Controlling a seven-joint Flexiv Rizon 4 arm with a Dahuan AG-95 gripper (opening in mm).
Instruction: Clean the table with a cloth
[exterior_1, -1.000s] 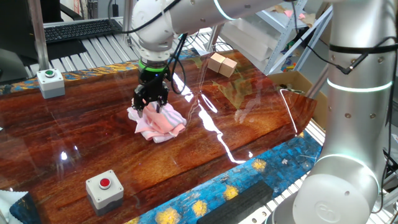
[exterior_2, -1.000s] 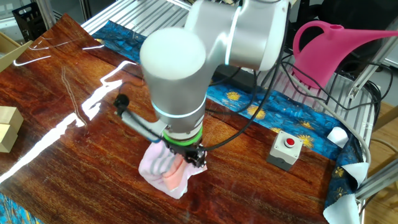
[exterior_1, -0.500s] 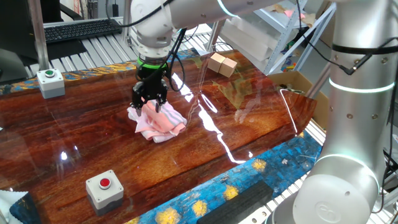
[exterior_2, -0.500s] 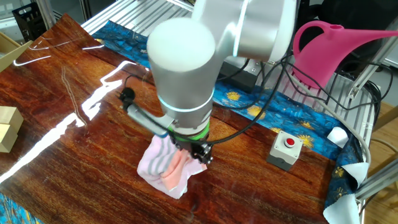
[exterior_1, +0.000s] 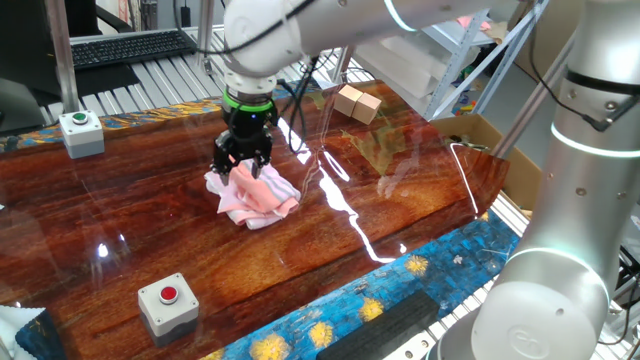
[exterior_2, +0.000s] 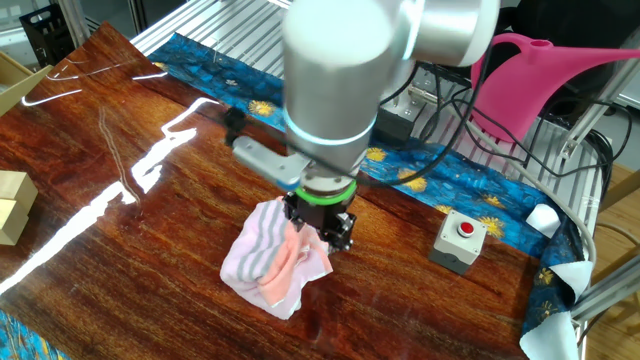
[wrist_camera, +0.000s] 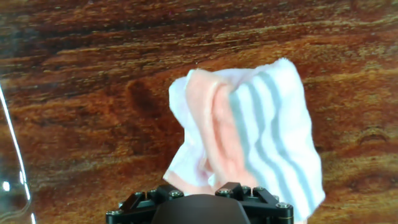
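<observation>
The cloth (exterior_1: 258, 195), a pale pink and white rag with grey stripes, lies crumpled on the glossy reddish-brown table (exterior_1: 400, 200). My gripper (exterior_1: 240, 168) points straight down onto the cloth's left edge, with the dark fingers open above a fold. In the other fixed view the gripper (exterior_2: 318, 228) stands at the cloth's (exterior_2: 272, 262) right upper edge on the table (exterior_2: 100, 200). The hand view shows the cloth (wrist_camera: 249, 130) spreading out from the gripper (wrist_camera: 199, 185) over the wood (wrist_camera: 74, 93). The fingertips are just above the fabric.
A red-button box (exterior_1: 165, 300) stands near the front edge, and a green-button box (exterior_1: 80, 130) at the back left. Wooden blocks (exterior_1: 357, 102) and a cardboard box (exterior_1: 480, 135) are at the right. A pink watering can (exterior_2: 540, 70) stands beyond the patterned edge.
The arm's upper links have swung round above the cloth and the gripper has shifted a little. The cloth has barely moved.
</observation>
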